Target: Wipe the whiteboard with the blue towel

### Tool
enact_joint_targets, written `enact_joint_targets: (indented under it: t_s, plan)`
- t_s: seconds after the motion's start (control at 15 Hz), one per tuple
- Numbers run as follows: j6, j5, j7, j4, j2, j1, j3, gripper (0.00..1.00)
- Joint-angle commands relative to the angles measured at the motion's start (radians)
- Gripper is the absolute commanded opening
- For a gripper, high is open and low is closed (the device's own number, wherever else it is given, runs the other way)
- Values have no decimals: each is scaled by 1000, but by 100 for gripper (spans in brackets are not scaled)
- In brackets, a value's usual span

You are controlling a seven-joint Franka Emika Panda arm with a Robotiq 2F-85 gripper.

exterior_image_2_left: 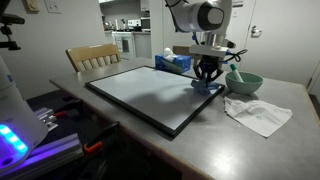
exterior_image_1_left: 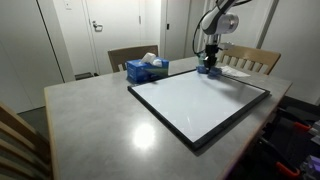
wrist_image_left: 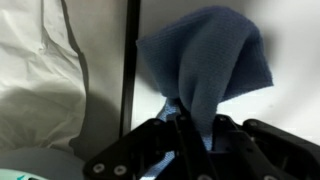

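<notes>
Found the gripper (exterior_image_2_left: 206,78) shut tight, pinching the bunched top of the blue towel (exterior_image_2_left: 205,87). Saw the towel draped down from the jaws onto the whiteboard (exterior_image_2_left: 140,95), just inside the thin black frame. Located the same grip in an exterior view at the far right corner of the whiteboard (exterior_image_1_left: 200,108), with the gripper (exterior_image_1_left: 209,64) pointing straight down and the blue towel (exterior_image_1_left: 208,71) under it. Confirmed in the wrist view: gripper (wrist_image_left: 190,125) closed around a narrow neck of the blue towel (wrist_image_left: 210,60), cloth fanning out beyond the fingers over the whiteboard (wrist_image_left: 295,40), near the dark frame line. Could not tell how hard the cloth pressed on the surface.

Noted the board lying flat on a grey table (exterior_image_1_left: 70,115). Noted a blue tissue box (exterior_image_1_left: 147,69) just beyond the board's far edge, well left of the towel. Spotted a teal bowl (exterior_image_2_left: 243,82) just right of the gripper, off the board, and a crumpled white cloth (exterior_image_2_left: 258,113) nearer on the table. Counted two wooden chairs (exterior_image_1_left: 250,60) at the far side.
</notes>
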Motion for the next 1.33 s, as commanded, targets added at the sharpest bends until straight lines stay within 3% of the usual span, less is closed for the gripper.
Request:
enact_joint_targets:
  t_s: [0.0, 0.67, 0.73, 1.0, 1.07, 1.27]
  plan:
    - [-95, 20, -14, 36, 16, -4, 35, 4]
    - [-133, 71, -8, 35, 17, 10, 74, 4]
    - [-115, 59, 0, 20, 1, 14, 62, 16]
    - [-116, 60, 0, 20, 1, 15, 63, 16]
    - [-104, 58, 6, 8, -7, 16, 59, 4]
    - [-93, 34, 34, 7, -7, 46, 50, 4]
